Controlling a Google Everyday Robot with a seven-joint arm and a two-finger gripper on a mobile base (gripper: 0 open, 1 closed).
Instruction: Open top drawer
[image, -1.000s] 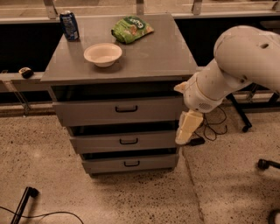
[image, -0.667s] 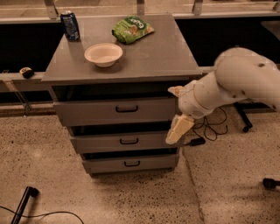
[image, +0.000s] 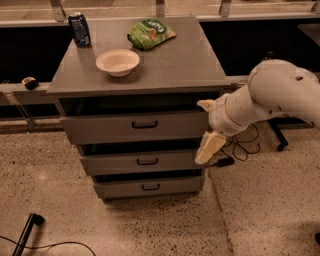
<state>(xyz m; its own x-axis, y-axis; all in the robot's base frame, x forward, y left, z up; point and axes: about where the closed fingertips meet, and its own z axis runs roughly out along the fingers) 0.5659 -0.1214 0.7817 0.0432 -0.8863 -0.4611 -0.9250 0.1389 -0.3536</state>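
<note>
A grey cabinet holds three grey drawers. The top drawer (image: 100, 129) has the tallest flat front and a small black loop handle (image: 144, 124) at its centre. It looks slightly out from the cabinet, with a dark gap above its front. My gripper (image: 207, 137) is at the right end of the drawer fronts, to the right of the handle and not touching it. One cream finger (image: 209, 148) points down over the right end of the middle drawer (image: 110, 163); another (image: 205, 104) shows by the top drawer's right corner.
On the cabinet top (image: 185, 65) stand a white bowl (image: 117, 61), a blue can (image: 79, 29) and a green chip bag (image: 149, 33). The bottom drawer (image: 120, 187) is below. Black cables (image: 245, 145) lie on the floor at right, a black object (image: 27, 232) at bottom left.
My arm and gripper have moved slightly left and down, staying at the right end of the drawer fronts. The drawers have not moved.
</note>
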